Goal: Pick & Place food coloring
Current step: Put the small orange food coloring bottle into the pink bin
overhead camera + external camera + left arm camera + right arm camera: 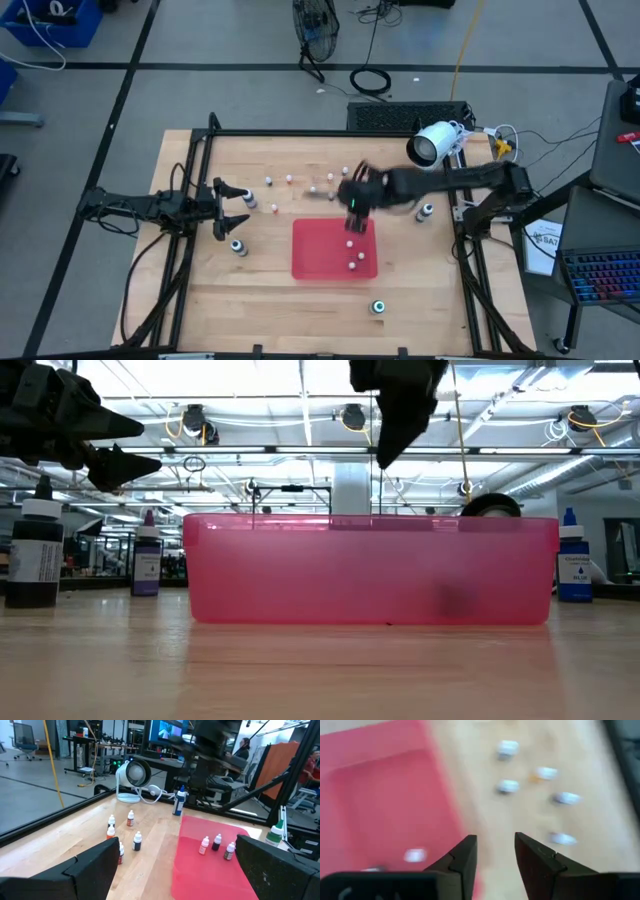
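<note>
Overhead shot has the right gripper (pixel 352 207) hanging over the top edge of the red tray (pixel 315 262), mid-frame. Its own wrist cam shows the two fingers (pixel 465 856) parted a bit with nothing between them, which you can't make out from above.

Left gripper (pixel 236 207) sits at left-center, jaws wide and empty, well away from the tray.

Tray contents: three small food coloring bottles (pixel 352 256) in its right half, and the left wrist cam shows them best (pixel 216 843) as a little cluster standing upright.

More bottles stand on the bare wood above and left of the tray (pixel 290 180), two near the left gripper (pixel 238 246), one right of the tray (pixel 426 212), and a green-capped one (pixel 378 307) lower right.

The low cam mostly gets blocked by the tray's pink wall (pixel 370 570), with taller bottles (pixel 34 555) at either side. There's a white lamp (pixel 432 146) at the table's upper right.
</note>
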`<state>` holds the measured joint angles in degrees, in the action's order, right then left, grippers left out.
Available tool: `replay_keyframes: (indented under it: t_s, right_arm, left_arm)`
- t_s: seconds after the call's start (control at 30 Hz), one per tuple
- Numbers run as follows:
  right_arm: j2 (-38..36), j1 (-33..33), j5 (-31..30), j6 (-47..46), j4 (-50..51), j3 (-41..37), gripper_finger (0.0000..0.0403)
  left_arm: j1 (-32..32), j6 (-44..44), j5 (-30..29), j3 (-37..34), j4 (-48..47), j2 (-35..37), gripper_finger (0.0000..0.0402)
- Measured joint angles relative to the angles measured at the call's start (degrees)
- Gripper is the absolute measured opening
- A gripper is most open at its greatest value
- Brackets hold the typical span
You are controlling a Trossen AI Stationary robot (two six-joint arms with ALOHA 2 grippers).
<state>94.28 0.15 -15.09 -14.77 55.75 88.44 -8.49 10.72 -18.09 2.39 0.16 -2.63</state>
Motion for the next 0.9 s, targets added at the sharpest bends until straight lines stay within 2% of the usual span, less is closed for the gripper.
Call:
replay_keyframes:
  t_s: [0.23, 0.37, 0.6, 0.7, 0.9]
  right_arm:
    - [1.84, -15.25, 0.83, 6.31, 1.03, 0.00, 0.0197]
    - [6.36, -20.18, 1.88, 9.81, -0.28, -0.02, 0.0230]
    - [14.68, -23.15, 2.28, 10.78, 0.38, -0.07, 0.0237]
    - [17.12, -23.45, 4.73, 10.76, 0.26, -0.07, 0.0233]
    - [19.64, -23.72, 4.87, 10.82, 0.28, -0.07, 0.0233]
  left_arm:
    - [0.00, 0.00, 0.00, 0.00, 0.00, 0.01, 0.0392]
    - [0.00, 0.00, 0.00, 0.00, -0.04, 0.00, 0.0392]
    - [0.00, 0.00, 0.00, 0.00, 0.00, -0.01, 0.0392]
    - [0.01, 0.01, 0.00, 0.00, 0.02, -0.01, 0.0392]
    - [0.00, 0.00, 0.00, 0.00, 0.02, -0.01, 0.0392]
